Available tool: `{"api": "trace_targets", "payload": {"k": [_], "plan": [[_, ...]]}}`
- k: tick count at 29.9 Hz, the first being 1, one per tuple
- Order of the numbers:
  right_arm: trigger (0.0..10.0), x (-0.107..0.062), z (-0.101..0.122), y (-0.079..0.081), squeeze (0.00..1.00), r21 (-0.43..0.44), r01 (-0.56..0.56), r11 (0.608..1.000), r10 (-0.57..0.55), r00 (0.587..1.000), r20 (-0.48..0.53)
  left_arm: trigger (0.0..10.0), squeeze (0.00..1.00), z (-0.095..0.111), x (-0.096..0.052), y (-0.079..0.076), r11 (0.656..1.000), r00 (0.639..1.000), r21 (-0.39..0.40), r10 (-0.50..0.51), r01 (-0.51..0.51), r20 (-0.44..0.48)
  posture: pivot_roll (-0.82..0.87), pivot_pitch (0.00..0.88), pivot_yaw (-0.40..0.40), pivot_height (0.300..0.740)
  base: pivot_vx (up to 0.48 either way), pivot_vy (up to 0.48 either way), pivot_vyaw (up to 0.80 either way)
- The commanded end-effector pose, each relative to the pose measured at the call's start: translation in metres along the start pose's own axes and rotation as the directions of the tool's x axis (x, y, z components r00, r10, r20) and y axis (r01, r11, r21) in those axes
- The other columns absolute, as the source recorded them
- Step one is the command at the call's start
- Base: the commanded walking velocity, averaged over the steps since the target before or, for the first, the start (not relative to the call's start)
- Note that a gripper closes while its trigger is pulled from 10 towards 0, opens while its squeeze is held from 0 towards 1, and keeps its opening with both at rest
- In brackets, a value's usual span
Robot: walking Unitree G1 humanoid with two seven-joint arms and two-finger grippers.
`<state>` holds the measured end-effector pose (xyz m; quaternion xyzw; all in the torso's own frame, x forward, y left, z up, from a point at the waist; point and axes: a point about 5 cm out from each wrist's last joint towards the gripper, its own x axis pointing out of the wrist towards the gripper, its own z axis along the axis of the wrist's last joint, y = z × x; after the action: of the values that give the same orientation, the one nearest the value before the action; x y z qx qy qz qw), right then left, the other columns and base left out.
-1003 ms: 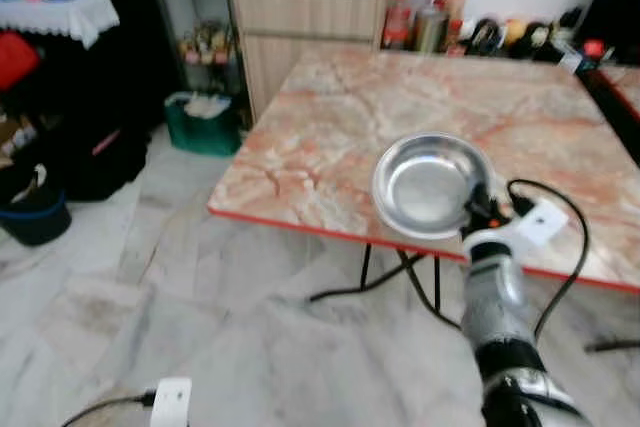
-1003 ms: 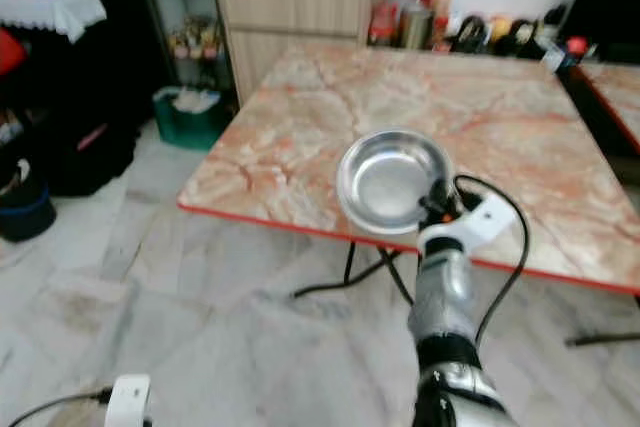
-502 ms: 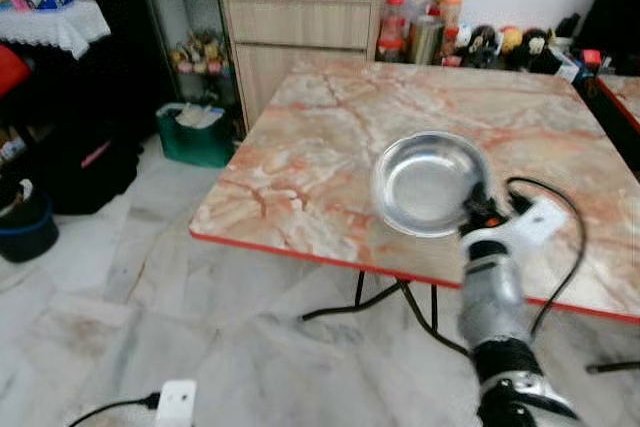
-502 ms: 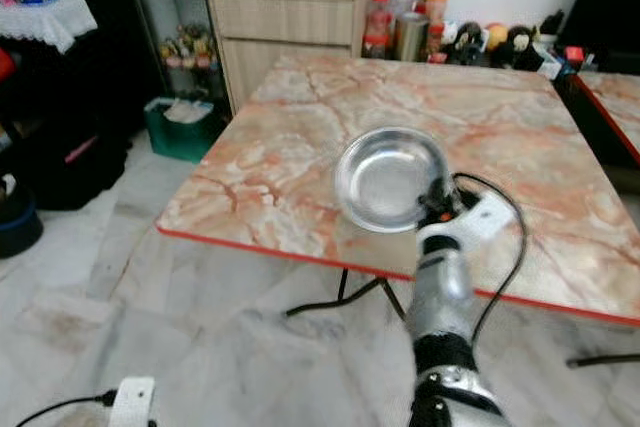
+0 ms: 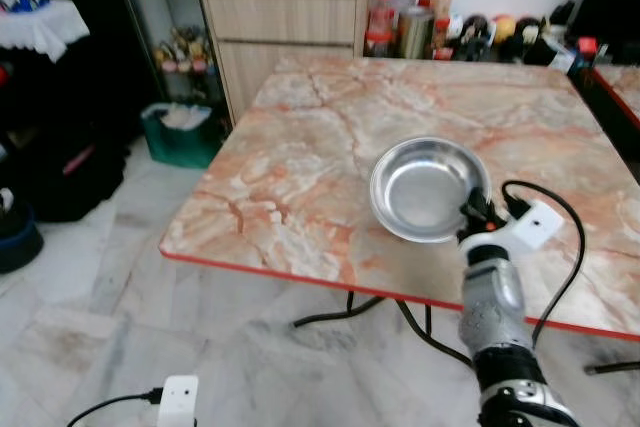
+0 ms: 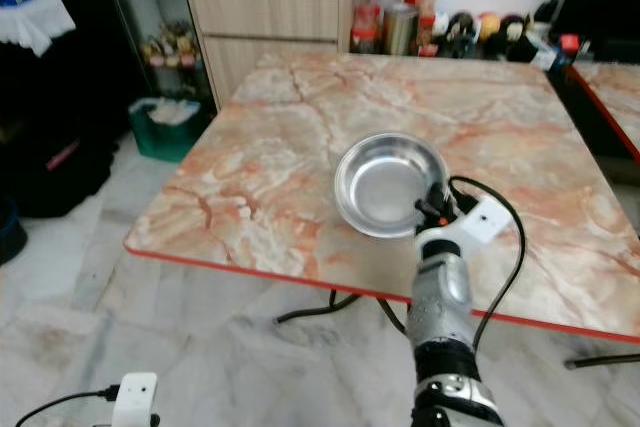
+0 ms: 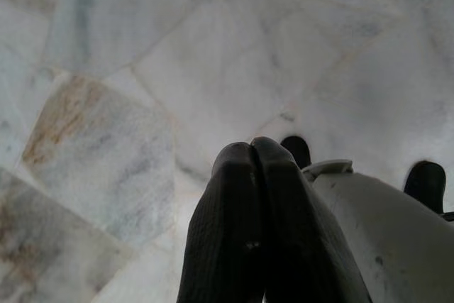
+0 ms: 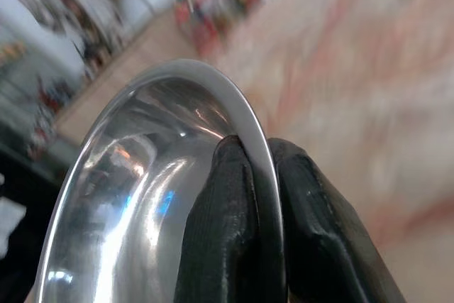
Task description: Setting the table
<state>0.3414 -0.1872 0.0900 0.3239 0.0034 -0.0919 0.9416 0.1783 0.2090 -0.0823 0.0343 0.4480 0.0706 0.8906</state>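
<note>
From the head camera's left eye, the right gripper (image 5: 478,215) is pinching the near right rim of a steel bowl (image 5: 428,188) and holding it over the marble table (image 5: 300,157), right of the frame's centre. A black cable (image 5: 560,247) is looping off the wrist at lower right. A wooden cabinet (image 5: 285,22) is standing beyond the table at the top, with a green bin (image 5: 182,134) on the floor at the left.

The right eye is showing the same scene, the bowl (image 6: 388,184) sitting nearer mid-frame.

In the left wrist view, the left gripper (image 7: 255,175) is hanging over pale marble floor (image 7: 177,54), its fingers (image 7: 227,232) pressed together on nothing.

In the right wrist view, two black fingers (image 8: 225,225) are clamping the bowl's thin rim (image 8: 248,129) between them, low in the frame.
</note>
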Motion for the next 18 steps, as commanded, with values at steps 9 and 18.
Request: {"api": "trace_targets", "payload": {"k": [9,18], "plan": [[10.0,-0.004,0.017,0.007,0.0,0.117,0.132,0.984,-0.129,0.991,-0.029,10.0,0.0,-0.007,-0.001,0.002,1.0,0.999,0.002,0.003,-0.003,-0.034,0.01,0.03,0.018,0.74,0.0,0.0,0.0],[10.0,-0.01,0.023,-0.005,0.0,0.094,0.285,0.954,-0.281,0.958,-0.05,10.0,0.0,-0.011,-0.002,0.005,1.0,0.999,0.0,0.005,-0.005,-0.043,0.02,0.024,0.011,0.74,0.0,0.0,0.0]]}}
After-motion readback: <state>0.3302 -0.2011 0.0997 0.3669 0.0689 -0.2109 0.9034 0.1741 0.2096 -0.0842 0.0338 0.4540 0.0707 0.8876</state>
